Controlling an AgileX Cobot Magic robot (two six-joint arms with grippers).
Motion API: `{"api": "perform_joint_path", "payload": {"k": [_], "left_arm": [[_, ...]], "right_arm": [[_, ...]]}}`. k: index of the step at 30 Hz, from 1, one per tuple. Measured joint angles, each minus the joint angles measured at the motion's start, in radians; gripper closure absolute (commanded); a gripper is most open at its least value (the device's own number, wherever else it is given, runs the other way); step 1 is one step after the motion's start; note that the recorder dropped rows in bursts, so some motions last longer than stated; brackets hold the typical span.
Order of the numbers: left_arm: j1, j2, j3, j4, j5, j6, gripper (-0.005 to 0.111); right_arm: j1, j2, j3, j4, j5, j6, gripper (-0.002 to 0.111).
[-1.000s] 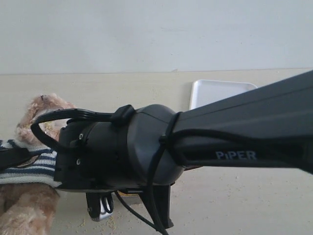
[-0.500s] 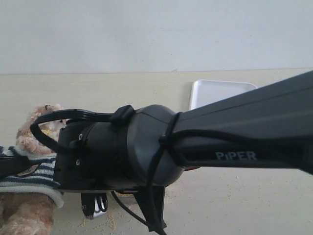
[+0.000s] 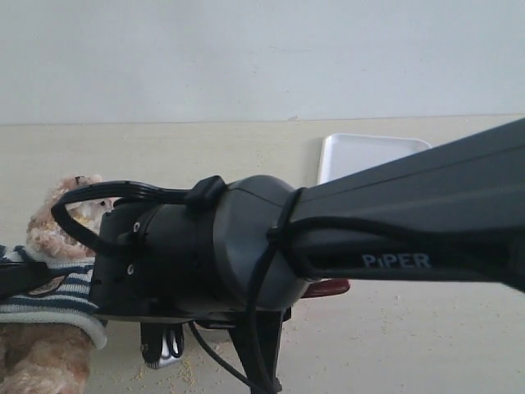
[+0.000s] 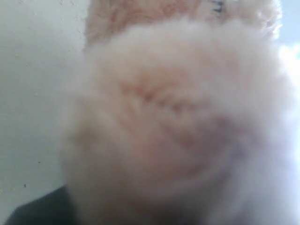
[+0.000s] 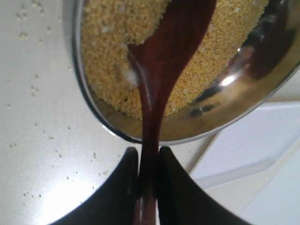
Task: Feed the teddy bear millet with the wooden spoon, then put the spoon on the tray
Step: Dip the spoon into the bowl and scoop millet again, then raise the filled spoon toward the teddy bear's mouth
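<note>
Wooden spoon (image 5: 168, 56): handle clenched in the right claw (image 5: 145, 152), bowl end over the millet (image 5: 108, 56) in the steel bowl (image 5: 213, 117). Over the last second a red tip has emerged under the right arm (image 3: 394, 230), and the teddy bear (image 3: 61, 222) sits lower. Judgement: scoop in progress, feeding pending. Left claw: cannot tell, fur fills its view. Tray (image 3: 369, 152) awaits the spoon.

A round, shiny steel bowl (image 5: 234, 93) stands on the pale beige tabletop (image 3: 426, 345), with a plain whitish wall (image 3: 246, 57) behind it.
</note>
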Motion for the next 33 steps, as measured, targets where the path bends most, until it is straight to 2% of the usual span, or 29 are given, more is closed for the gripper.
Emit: {"api": "perform_joint_path", "payload": {"k": [16, 24, 33], "left_arm": [[0.0, 0.0, 0.0, 0.004, -0.002, 0.0, 0.102], [0.0, 0.0, 0.0, -0.026, 0.0, 0.0, 0.102], [0.0, 0.0, 0.0, -0.03, 0.0, 0.007, 0.102]], "right_arm": [[0.002, 0.0, 0.0, 0.013, 0.001, 0.036, 0.108], [-0.002, -0.068, 0.0, 0.029, 0.002, 0.07, 0.108], [-0.108, -0.1, 0.0, 0.158, 0.002, 0.08, 0.108]]}}
